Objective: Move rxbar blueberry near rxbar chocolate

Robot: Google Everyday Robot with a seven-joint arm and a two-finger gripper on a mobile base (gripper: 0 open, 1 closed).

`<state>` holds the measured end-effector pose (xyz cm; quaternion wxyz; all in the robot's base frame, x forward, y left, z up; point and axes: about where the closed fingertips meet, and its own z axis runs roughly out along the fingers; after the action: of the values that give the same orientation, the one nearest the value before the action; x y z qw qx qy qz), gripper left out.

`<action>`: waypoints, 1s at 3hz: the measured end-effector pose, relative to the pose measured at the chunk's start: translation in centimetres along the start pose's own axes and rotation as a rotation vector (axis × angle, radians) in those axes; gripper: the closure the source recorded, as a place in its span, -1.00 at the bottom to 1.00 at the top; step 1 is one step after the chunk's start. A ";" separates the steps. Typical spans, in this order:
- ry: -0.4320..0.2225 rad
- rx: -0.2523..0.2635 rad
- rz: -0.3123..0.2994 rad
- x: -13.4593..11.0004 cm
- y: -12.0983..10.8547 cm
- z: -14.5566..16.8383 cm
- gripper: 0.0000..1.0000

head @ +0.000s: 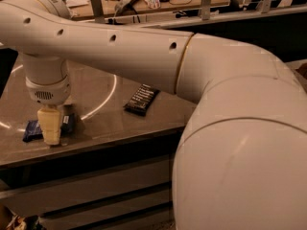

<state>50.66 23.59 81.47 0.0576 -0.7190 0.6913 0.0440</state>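
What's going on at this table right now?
The robot's arm reaches across the table and its gripper is down at the near left edge, right over the rxbar blueberry, whose blue wrapper shows on either side of it. Whether it has a hold on the bar cannot be told. The rxbar chocolate lies apart to the right, near the table's middle, so the two bars are not yet together.

Gripper pointing down at near-left edge of table, over middle of rxbar blueberry, wrapper showing either side; rxbar chocolate well apart to right, lying angled.
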 end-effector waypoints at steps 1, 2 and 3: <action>0.000 0.000 0.000 -0.1 0.0 -0.9 0.72; 0.000 0.000 0.000 -0.3 0.0 -1.8 1.00; 0.000 0.001 0.001 -0.3 -0.1 -2.2 1.00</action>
<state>50.67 23.57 83.70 0.0578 -0.7188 0.6915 0.0438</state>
